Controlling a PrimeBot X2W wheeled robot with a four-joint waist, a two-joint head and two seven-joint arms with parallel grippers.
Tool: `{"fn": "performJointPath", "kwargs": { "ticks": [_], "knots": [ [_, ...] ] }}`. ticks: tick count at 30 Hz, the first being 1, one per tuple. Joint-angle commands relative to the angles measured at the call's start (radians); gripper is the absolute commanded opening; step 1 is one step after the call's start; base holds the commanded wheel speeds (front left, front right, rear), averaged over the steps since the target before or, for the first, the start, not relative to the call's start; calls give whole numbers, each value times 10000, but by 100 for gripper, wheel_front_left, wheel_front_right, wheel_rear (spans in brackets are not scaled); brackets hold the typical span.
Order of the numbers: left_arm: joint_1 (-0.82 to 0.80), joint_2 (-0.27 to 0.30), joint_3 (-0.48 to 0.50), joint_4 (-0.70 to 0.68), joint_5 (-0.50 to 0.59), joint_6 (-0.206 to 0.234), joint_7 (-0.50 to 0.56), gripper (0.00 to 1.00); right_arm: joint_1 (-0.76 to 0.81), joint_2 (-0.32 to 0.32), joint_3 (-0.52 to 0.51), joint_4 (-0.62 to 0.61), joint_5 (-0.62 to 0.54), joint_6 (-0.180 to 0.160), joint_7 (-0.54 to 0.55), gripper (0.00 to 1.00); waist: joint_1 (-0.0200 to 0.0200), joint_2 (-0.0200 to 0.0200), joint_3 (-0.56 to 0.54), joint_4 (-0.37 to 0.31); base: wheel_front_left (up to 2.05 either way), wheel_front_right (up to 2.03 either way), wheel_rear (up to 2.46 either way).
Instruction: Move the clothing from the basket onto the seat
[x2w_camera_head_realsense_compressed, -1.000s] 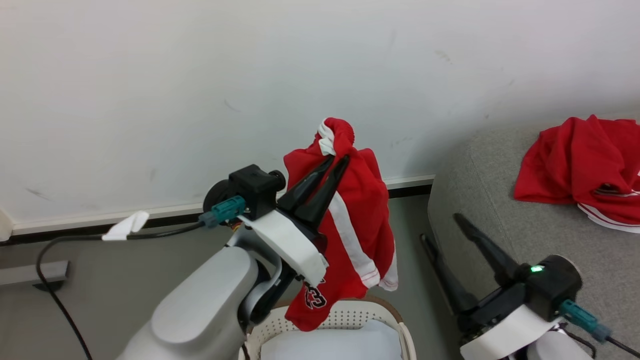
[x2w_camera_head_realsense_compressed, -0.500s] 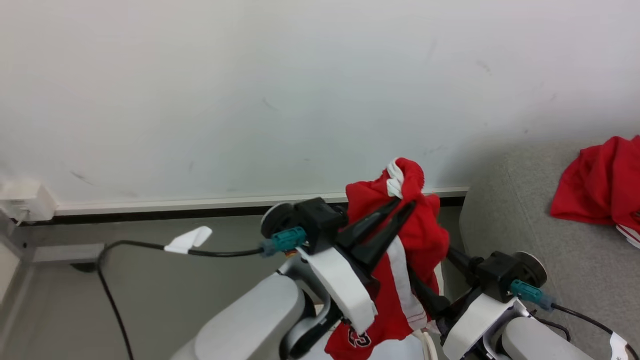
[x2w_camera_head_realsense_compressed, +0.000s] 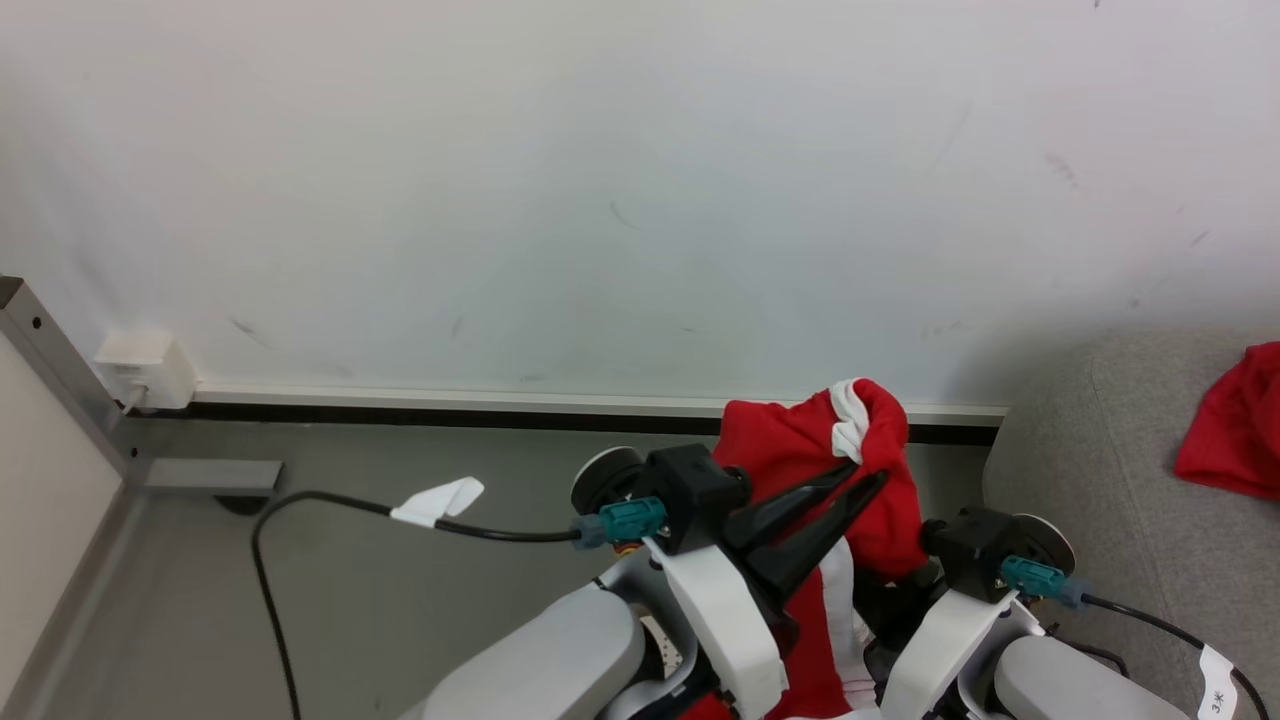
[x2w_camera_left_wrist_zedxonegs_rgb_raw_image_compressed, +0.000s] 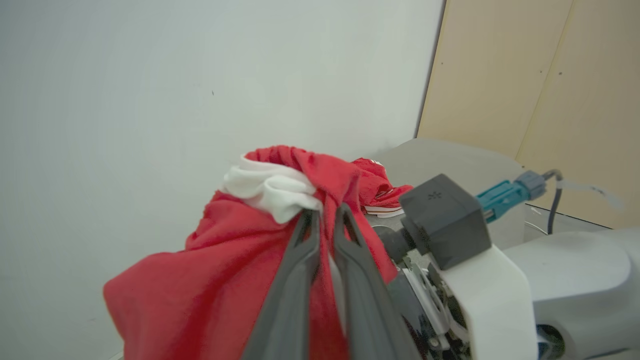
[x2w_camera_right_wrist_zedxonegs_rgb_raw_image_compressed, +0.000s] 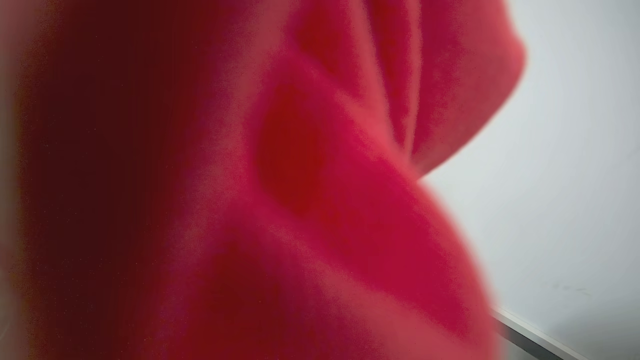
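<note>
Pinched tight in left gripper (x2w_camera_head_realsense_compressed: 868, 476): red clothing (x2w_camera_head_realsense_compressed: 790, 445), raised by wall (x2w_camera_head_realsense_compressed: 600, 200), just left of grey seat (x2w_camera_head_realsense_compressed: 1100, 480). Can't tell right gripper (x2w_camera_head_realsense_compressed: 900, 600) opening, fingers buried behind fabric. Second red garment (x2w_camera_head_realsense_compressed: 1235, 430) on seat.

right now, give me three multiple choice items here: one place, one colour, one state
1. Where does the loose garment lie? A on the seat B on the floor C in a box
2. What colour is the trim on the held garment? A blue B white C yellow
3. How is the left gripper? A wide open B shut on the held garment C gripping a cable
1 A, grey upholstery lies under it; 2 B, white band at its top; 3 B, its jaws pinch the fabric
</note>
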Motion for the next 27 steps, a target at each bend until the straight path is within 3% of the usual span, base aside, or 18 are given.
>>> {"fn": "performJointPath", "kwargs": {
  "ticks": [1, 11, 17, 18, 19, 20, 21, 22, 27],
  "knots": [
    [138, 98, 64, 39, -87, 27, 26, 0, -69, -31, -6, -45, 127, -22, 4, 0, 0, -1, 12, 9, 0, 0, 0],
    [191, 238, 217, 509, -201, 180, -128, 0, 317, -153, -674, -357, 138, -22, 3, 0, 0, -1, 101, -288, 0, 0, 0],
    [231, 227, 238, 603, -228, 283, -251, 0, 744, -226, -1858, -491, 136, -22, 3, 0, 0, -1, 150, -590, 0, 0, 0],
    [243, 214, 231, 609, -239, 305, -278, 18, 786, -222, -2109, -506, 75, -22, 3, 0, 0, -1, 165, -653, 0, 0, 0],
    [243, 214, 231, 609, -239, 305, -278, 18, 786, -222, -2109, -506, 75, -22, 3, 0, 0, -1, 165, -653, 0, 0, 0],
    [255, 205, 216, 615, -237, 309, -289, 40, 831, -225, -2356, -518, -11, -22, 3, 0, 0, -1, 181, -713, 0, 0, 0],
    [267, 185, 210, 603, -242, 316, -302, 87, 878, -227, -2595, -537, -91, -22, 3, 0, 0, -1, 202, -770, 0, 0, 0],
    [282, 172, 209, 591, -251, 329, -311, 100, 930, -231, -2784, -562, -190, -22, 3, 0, 0, -1, 220, -834, 0, 0, 0],
    [303, 203, 196, 506, -223, 396, -386, 100, 1081, -308, -3714, -764, -617, -22, 3, 0, 0, -1, 348, -1209, 0, 0, 0]
  ]
}}
